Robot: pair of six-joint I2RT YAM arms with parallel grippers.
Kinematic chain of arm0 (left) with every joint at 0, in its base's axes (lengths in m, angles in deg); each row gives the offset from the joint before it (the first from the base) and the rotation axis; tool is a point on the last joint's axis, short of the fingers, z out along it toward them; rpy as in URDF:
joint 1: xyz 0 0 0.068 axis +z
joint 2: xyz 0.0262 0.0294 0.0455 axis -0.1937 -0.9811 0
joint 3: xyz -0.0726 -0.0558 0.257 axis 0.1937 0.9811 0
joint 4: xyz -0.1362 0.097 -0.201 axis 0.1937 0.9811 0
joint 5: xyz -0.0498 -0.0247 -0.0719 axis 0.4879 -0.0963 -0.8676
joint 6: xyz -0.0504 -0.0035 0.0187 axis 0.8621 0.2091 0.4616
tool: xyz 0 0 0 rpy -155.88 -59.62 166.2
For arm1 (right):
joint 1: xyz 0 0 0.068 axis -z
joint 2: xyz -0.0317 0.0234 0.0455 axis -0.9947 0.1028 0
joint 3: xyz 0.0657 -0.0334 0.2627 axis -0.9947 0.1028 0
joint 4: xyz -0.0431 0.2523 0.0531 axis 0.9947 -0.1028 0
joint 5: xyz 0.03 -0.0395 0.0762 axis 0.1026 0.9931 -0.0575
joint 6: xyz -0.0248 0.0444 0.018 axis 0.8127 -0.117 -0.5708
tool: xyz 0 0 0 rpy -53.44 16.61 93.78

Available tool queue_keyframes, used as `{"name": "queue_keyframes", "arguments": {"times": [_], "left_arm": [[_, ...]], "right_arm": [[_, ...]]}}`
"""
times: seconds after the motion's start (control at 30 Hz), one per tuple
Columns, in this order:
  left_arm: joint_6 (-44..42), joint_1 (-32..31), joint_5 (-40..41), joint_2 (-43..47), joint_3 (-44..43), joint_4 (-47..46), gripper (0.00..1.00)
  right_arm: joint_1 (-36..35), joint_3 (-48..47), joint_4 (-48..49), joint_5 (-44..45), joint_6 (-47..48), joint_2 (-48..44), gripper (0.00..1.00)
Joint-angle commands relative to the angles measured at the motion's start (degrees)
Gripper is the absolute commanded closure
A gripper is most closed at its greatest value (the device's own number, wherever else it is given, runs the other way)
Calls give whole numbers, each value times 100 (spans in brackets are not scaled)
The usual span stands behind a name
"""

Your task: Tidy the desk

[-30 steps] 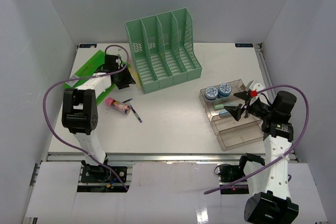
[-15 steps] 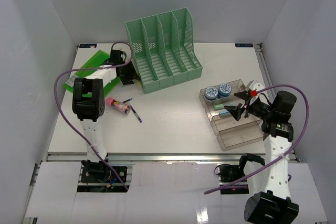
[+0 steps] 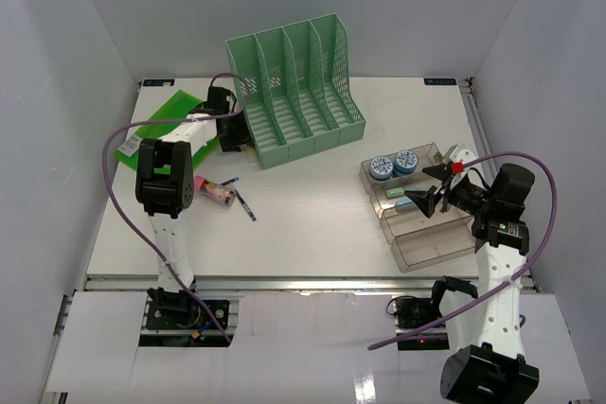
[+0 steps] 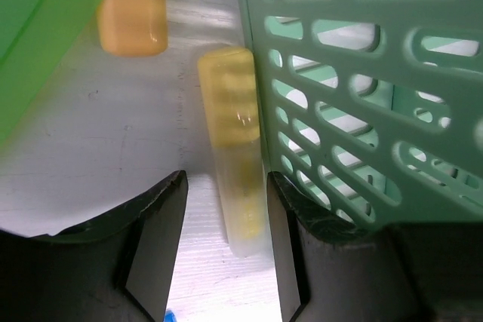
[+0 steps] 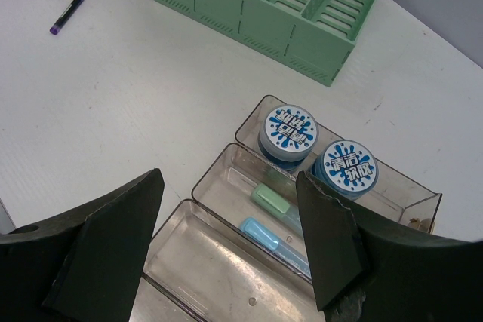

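Observation:
The white desk (image 3: 312, 196) carries a green slotted file rack (image 3: 295, 92) at the back. My left gripper (image 3: 227, 134) is low at the rack's left wall. In the left wrist view it (image 4: 226, 262) is open, with the near end of a yellow capped marker (image 4: 234, 148) between its fingers; the marker lies on the desk (image 4: 98, 148) against the rack (image 4: 362, 96). Another yellow piece (image 4: 134, 13) lies further off. My right gripper (image 3: 431, 186) hangs open and empty above the clear stepped tray (image 3: 426, 219), with nothing between its fingers (image 5: 234, 239).
The tray (image 5: 204, 262) holds two blue round tubs (image 5: 288, 135), a green-capped pen (image 5: 270, 199) and a blue-capped pen (image 5: 260, 233). A green folder (image 3: 161, 120) lies at the back left. A pink item (image 3: 213, 188) and a dark pen (image 3: 244, 205) lie left of centre.
My left arm has swung right, bringing its gripper up against the file rack's left wall, with its jaws a little wider. The right arm has not moved.

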State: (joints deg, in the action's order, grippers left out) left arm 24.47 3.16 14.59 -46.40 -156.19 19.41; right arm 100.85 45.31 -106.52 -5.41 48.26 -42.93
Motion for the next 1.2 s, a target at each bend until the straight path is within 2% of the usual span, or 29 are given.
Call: {"name": "queue_keyframes", "arguments": {"times": [0.0, 0.4, 0.5, 0.63, 0.8, 1.0, 1.17], "left_arm": [[-387, 1, 1036, 105, 379, 497, 44], [-556, 69, 1486, 323, 853, 393, 45], [-749, 71, 1362, 402, 977, 243, 47], [-931, 71, 1060, 414, 1059, 177, 53], [-973, 71, 1092, 534, 1214, 116, 66], [-787, 71, 864, 1334, 1329, -8, 85], [-493, 71, 105, 2315, 1541, -157, 90]], "right_arm": [[19, -54, 20, -48, -8, -29, 23], [12, -45, 11, -72, -8, -88, 23], [17, -45, 11, -94, -13, -98, 23], [12, -47, 11, -108, -17, -108, 23], [16, -45, 11, -99, -17, -124, 23], [12, -29, -2, -140, -10, -117, 22], [12, -30, -121, -368, 65, -70, 21]]}}
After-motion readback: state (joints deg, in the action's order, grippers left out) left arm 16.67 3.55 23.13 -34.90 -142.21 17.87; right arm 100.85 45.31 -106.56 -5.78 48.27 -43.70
